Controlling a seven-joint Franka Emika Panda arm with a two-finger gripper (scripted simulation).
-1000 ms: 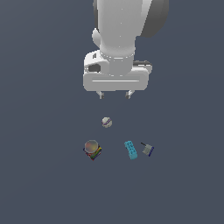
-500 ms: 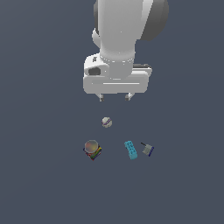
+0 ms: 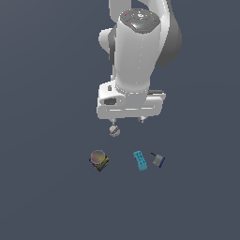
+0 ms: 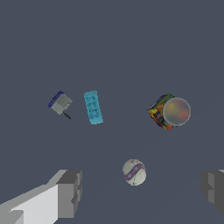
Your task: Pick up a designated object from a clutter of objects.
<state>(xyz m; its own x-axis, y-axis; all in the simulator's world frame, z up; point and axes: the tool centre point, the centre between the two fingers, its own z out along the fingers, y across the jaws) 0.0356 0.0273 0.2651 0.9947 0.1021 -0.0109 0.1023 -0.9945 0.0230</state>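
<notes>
The cyan-blue oblong block with darker dots lies on the dark floor; it also shows in the wrist view. The grey-navy boxy piece sits just beside it on the exterior view's right, and shows in the wrist view too. The small grey ball with a purple stripe lies just under my hand, between the fingers in the wrist view. The multicoloured lump topped by a greyish sphere lies to the exterior view's left. My gripper is open and empty, above the items.
The dark grey floor spreads all around the four items. My white arm rises behind the clutter in the exterior view.
My hand has come lower in the exterior view, its fingertips now close to the grey ball. The four items have not moved. The gripper stays open.
</notes>
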